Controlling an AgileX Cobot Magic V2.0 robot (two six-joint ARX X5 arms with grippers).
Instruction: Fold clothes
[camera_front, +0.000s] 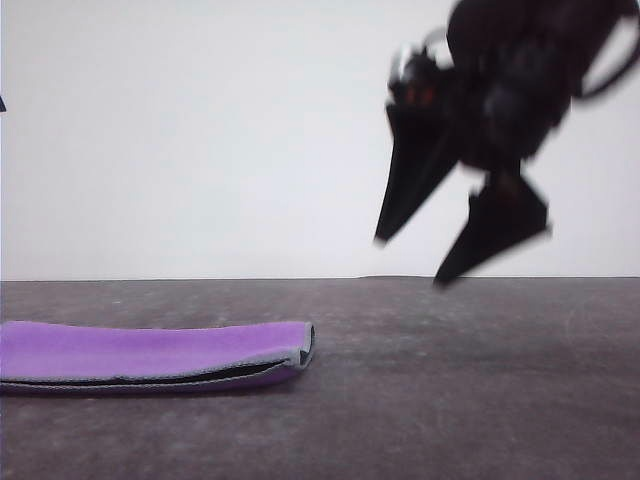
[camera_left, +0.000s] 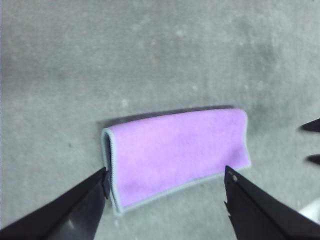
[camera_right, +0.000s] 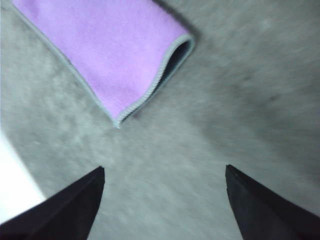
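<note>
Left tool (camera_left: 165, 182) spread over folded cloth (camera_left: 177, 152); right tool (camera_front: 410, 260) spread, blurred, seemingly airborne.

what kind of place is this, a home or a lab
Most likely a lab test bench: a bare grey table, a plain white wall behind it, and one folded purple cloth below the raised, open left gripper.

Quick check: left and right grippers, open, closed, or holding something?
Left gripper: open, empty, above the folded cloth.
Right gripper: open, empty, raised off the table.

Grey table (camera_front: 480, 400), white wall (camera_front: 200, 140)
</note>
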